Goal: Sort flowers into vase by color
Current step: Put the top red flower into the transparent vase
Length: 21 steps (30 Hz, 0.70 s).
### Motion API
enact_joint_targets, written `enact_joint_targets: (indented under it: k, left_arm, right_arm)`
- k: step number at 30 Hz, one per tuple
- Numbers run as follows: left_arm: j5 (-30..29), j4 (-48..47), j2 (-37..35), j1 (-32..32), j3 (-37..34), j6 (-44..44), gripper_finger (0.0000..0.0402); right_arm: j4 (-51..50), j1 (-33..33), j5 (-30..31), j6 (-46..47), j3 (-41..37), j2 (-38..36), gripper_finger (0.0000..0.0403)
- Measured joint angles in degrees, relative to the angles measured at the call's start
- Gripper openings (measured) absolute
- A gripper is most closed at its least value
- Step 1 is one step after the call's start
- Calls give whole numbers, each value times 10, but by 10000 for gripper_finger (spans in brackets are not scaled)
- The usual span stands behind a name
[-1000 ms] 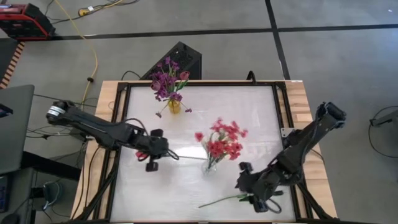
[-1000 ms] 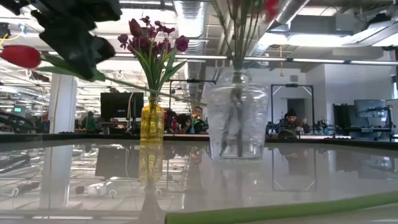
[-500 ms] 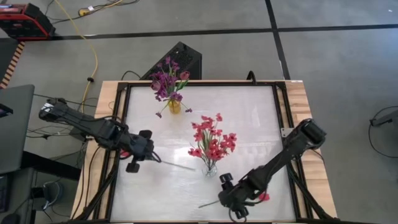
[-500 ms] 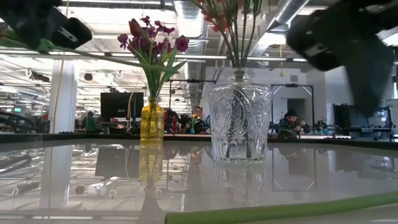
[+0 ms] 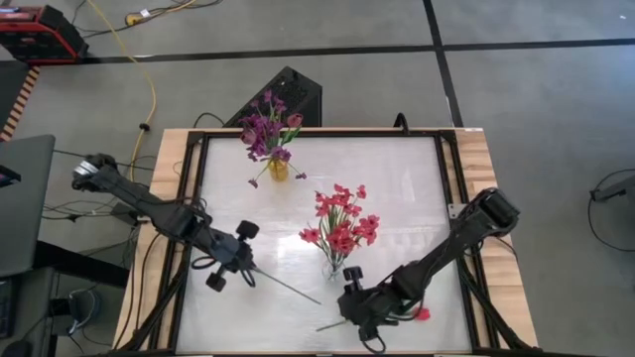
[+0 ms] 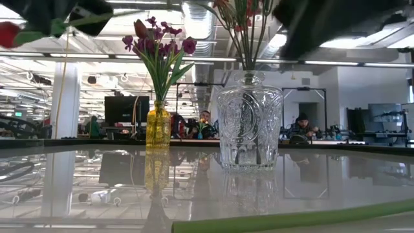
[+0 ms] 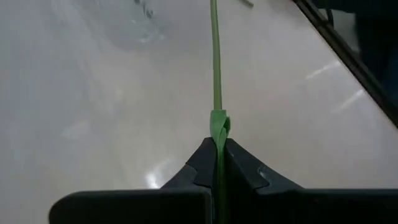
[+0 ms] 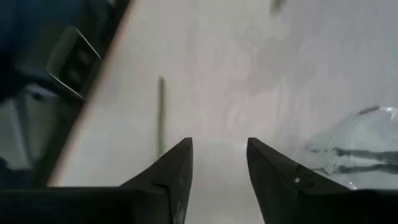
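Observation:
My left gripper (image 5: pixel 238 270) hangs over the table's left half, shut on a thin green stem (image 5: pixel 288 289). The low view shows this flower's red head (image 6: pixel 6 33) beside the gripper. My right gripper (image 5: pixel 349 297) is open, just near of the clear vase (image 5: pixel 337 266) that holds the red flowers (image 5: pixel 339 223). Another red flower lies flat near the near edge, stem (image 5: pixel 337 323) and head (image 5: pixel 424 314) on the table. The right wrist view shows its stem end (image 8: pixel 160 112) ahead of the open fingers. A yellow vase (image 5: pixel 278 169) at the far side holds the purple flowers (image 5: pixel 266 127). My left gripper pinches the green stem (image 7: pixel 217 124) between its two shut fingers, at a small leaf node. The stem runs along the fingers and sticks out ahead of them toward the near right. The flower is lifted clear of the table.
The glass tabletop (image 5: pixel 397 188) has free room on its right half and in the far middle. A black frame rail (image 5: pixel 451 198) borders it. Both vases, yellow (image 6: pixel 158 126) and clear (image 6: pixel 250 129), stand upright. People sit in the room beyond.
My left gripper has moved toward the near edge and turned, so the stem now slants toward the near right instead of pointing right at the clear vase. My right gripper has swept left along the near edge to just near of the clear vase. The red bunch has shifted left.

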Motion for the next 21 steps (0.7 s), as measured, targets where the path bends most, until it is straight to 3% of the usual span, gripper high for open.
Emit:
enact_joint_targets:
  k: [6,12,17,21]
  left_arm:
    - [-79,-30,88,-37,87,84,2]
    - [-191,-53,197,-67,166,179,2]
    - [-246,-51,271,-80,223,251,2]
    - [-274,-50,310,-86,261,283,2]
  right_arm:
    - [5,0,-2,141,26,-42,174]
    - [8,-8,18,257,27,-40,210]
    - [16,-13,14,272,27,-37,251]
    - [42,-13,27,262,27,-37,261]
